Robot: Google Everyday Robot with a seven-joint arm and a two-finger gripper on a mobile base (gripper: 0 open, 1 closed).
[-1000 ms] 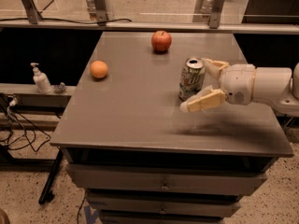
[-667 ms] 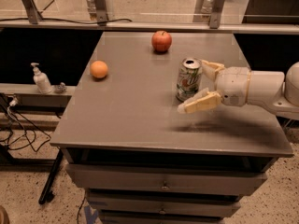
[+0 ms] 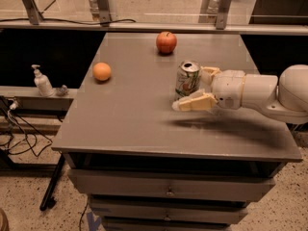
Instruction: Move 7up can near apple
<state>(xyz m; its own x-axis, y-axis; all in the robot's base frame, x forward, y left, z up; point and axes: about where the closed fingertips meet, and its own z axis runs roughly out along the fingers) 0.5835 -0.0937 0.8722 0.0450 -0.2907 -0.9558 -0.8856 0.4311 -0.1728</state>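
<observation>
The 7up can [image 3: 187, 77], silver-white with green lettering, stands slightly tilted on the grey table [image 3: 130, 124], right of centre. My gripper [image 3: 190, 88] reaches in from the right, with one finger in front of the can and one behind it, and is starting to close on it. The red apple [image 3: 166, 42] sits near the table's far edge, behind and a little left of the can, with a clear gap between them.
An orange [image 3: 102, 71] lies at the table's left. A soap dispenser [image 3: 42, 81] stands on a lower shelf to the left. Drawers [image 3: 168, 189] are below the table front. Metal frame posts [image 3: 103, 1] stand behind the table.
My gripper and the 7up can have shifted together a little to the left. The apple and the orange have not moved.
</observation>
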